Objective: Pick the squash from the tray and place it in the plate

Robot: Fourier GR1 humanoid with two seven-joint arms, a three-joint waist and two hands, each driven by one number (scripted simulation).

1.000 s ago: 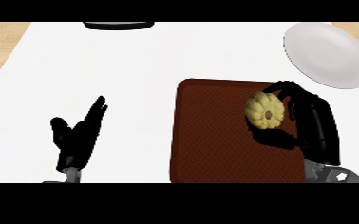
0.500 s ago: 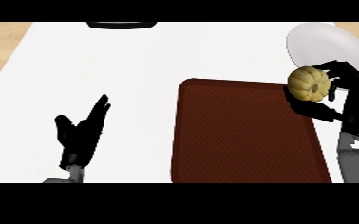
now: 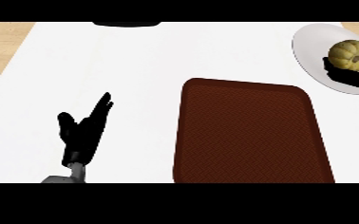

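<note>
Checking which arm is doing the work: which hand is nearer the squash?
Right. The right hand is against the squash, on its near side, over the plate at the view's right edge. The left hand rests open at the lower left, left of the tray.

Ribbed pale-yellow squash (image 3: 346,52) over white plate (image 3: 308,47), apart from dark-red tray (image 3: 245,133).

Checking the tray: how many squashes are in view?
1. The squash is over the plate at the view's right edge, the right hand against it. The tray holds none; more could hide beyond that edge.
</note>
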